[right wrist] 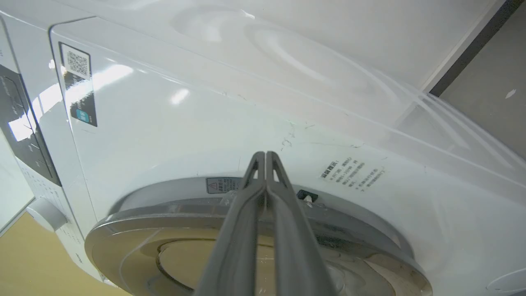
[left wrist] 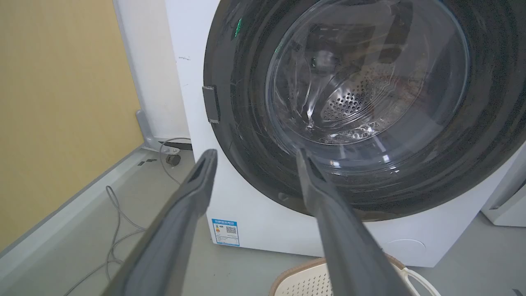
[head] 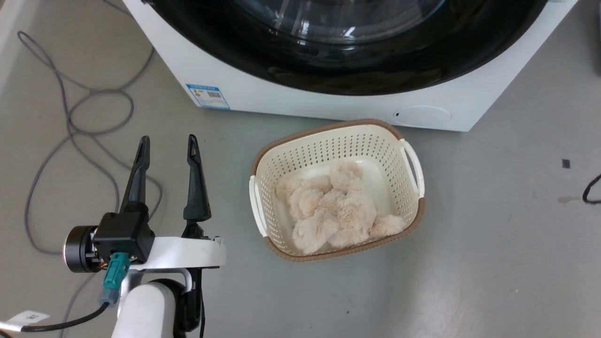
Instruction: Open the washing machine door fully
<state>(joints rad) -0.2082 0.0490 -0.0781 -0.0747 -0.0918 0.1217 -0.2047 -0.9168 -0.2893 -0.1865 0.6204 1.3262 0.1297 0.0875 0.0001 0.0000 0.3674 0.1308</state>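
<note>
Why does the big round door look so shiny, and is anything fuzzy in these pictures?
Head view: the washing machine door mirrors dim shapes in its black gloss. Left wrist view: white glints dot its glass, and the left gripper looks slightly soft near the lens. Right wrist view: bright glare patches sit on the washing machine.

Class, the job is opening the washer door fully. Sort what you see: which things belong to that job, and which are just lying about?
Belong to the job:
washing machine door
washing machine
left gripper, open
right gripper, shut

Just lying about:
laundry basket
fluffy beige cloth inside it
grey cable on the floor
</note>
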